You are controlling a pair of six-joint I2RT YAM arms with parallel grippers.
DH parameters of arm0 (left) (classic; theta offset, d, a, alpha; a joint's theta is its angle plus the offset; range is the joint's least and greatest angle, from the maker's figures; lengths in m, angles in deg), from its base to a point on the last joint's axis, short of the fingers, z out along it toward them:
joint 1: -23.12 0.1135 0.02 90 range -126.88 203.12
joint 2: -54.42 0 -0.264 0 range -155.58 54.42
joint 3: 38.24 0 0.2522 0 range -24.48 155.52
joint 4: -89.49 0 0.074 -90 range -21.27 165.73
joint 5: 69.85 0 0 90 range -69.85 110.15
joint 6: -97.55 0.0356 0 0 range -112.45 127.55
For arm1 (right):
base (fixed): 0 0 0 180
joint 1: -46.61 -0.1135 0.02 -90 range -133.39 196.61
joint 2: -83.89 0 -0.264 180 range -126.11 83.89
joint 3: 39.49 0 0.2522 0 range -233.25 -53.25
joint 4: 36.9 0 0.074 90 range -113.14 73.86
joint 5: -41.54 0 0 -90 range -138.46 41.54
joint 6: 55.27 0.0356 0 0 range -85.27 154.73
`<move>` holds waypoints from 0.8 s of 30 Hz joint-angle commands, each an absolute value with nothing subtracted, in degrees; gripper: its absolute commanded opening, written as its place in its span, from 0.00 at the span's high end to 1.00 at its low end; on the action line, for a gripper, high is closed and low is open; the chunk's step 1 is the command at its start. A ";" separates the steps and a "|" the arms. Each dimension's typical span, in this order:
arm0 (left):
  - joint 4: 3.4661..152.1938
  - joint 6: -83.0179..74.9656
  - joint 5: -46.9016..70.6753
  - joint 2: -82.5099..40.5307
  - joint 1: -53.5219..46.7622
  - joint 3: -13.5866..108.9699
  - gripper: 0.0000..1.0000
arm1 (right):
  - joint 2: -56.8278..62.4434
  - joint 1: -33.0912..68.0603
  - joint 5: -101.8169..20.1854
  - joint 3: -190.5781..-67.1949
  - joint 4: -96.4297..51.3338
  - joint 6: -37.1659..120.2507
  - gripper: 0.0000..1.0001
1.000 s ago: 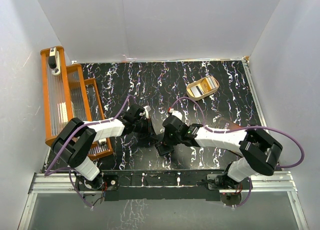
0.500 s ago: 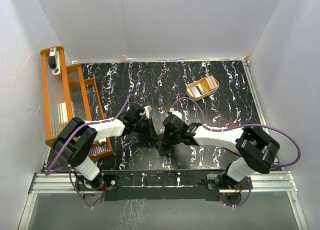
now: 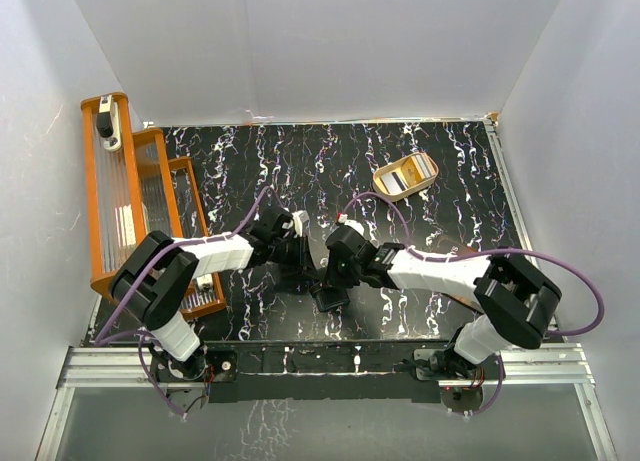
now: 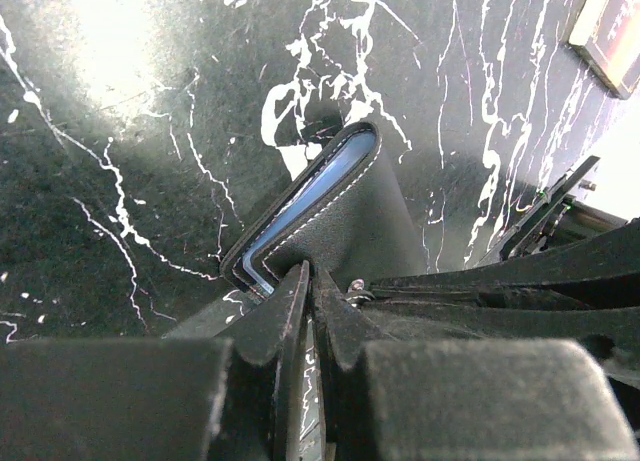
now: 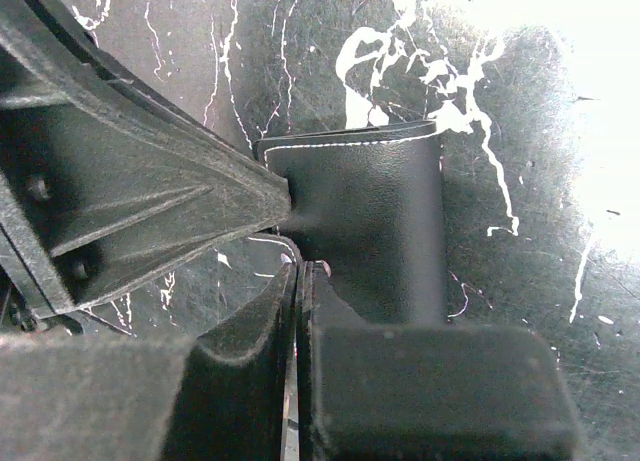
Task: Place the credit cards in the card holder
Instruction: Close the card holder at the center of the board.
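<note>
The black card holder (image 4: 345, 226) with white stitching hangs half open between my two grippers above the marble table. In the left wrist view the holder's blue-grey lining shows between its layers. My left gripper (image 4: 308, 273) is shut on one flap at the holder's near corner. My right gripper (image 5: 301, 271) is shut on the other flap, whose neighbour faces its camera as the card holder (image 5: 368, 206). From above, the left gripper (image 3: 303, 269) and right gripper (image 3: 326, 281) meet at the card holder (image 3: 330, 300). Credit cards (image 3: 402, 177) lie in the tray.
A tan oval tray (image 3: 427, 179) stands at the back right. An orange slatted rack (image 3: 118, 206) runs along the left edge, with a small black and white object (image 3: 105, 124) on top. Purple cables loop over both arms.
Both grippers have stayed shut on the holder. The right forearm has crept slightly left and the left wrist has edged a little right, bringing them closer.
</note>
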State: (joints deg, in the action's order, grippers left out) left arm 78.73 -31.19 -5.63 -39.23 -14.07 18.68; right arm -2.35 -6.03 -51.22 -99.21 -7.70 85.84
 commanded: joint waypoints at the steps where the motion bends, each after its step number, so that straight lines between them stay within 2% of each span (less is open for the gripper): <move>1: 73.97 -26.72 -2.53 -41.92 -14.32 18.73 0.94 | 0.48 -5.43 -51.61 -100.93 -7.95 86.56 1.00; 24: 74.62 -25.26 -2.53 -43.57 -14.32 18.96 0.94 | 1.99 -3.82 -51.01 -96.58 -7.95 87.67 1.00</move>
State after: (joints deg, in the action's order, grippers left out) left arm 78.73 -27.69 -7.32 -41.02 -14.07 20.23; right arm -0.40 -4.24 -50.04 -97.98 -6.72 86.56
